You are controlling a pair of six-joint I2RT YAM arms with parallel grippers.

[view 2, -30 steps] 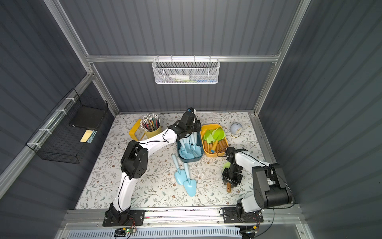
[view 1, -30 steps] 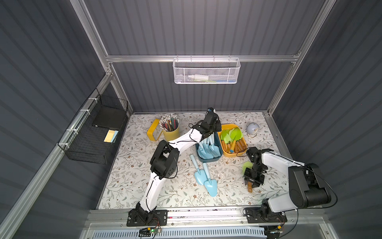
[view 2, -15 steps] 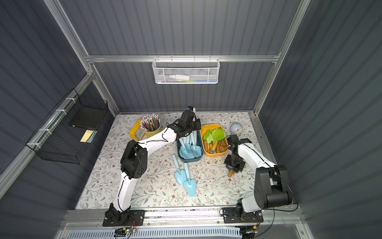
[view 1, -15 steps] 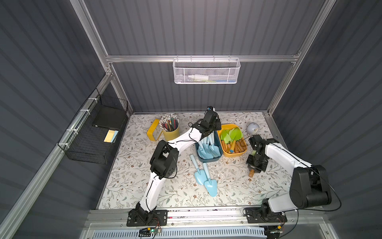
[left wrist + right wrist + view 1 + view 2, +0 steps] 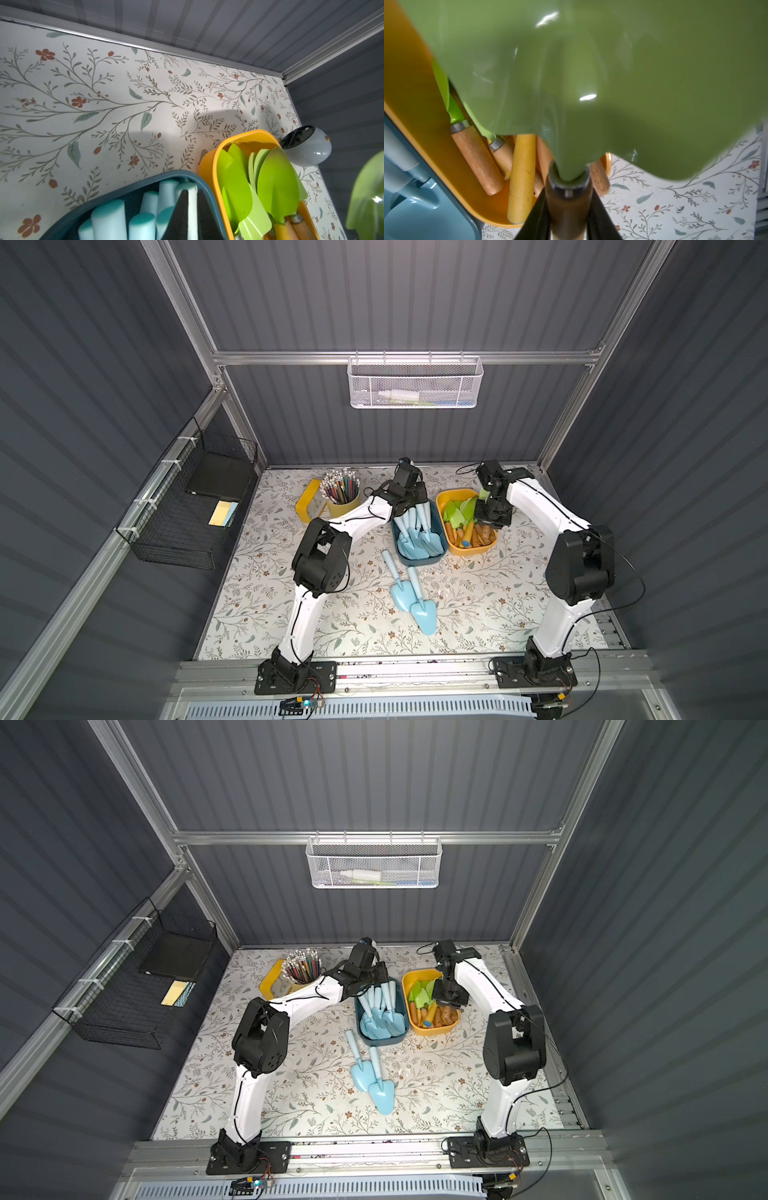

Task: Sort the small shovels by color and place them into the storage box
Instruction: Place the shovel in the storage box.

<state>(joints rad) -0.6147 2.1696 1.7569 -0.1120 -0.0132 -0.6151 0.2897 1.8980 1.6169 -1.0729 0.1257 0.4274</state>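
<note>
Tabletop (image 5: 257, 605): blue box (image 5: 419, 562) of pale-blue shovels (image 5: 417, 539), yellow box (image 5: 444, 499) at its 3 o'clock, two loose pale-blue shovels (image 5: 401, 597) at 6. Right pincer (image 5: 569, 199) clamps a green shovel (image 5: 571, 72) over the yellow box, blade blocking its wrist view. Left pincer (image 5: 192, 193) closed; pale strip between its fingers unclear.

Two boxes: one teal box (image 5: 419, 563), one yellow box (image 5: 478, 551). Two blue shovels (image 5: 424, 614) loose on the table (image 5: 257, 593). Boxed blue and green shovels (image 5: 452, 515) overlap; uncountable. One pencil cup (image 5: 345, 508). Two baskets: white basket (image 5: 415, 383), black basket (image 5: 187, 526).
</note>
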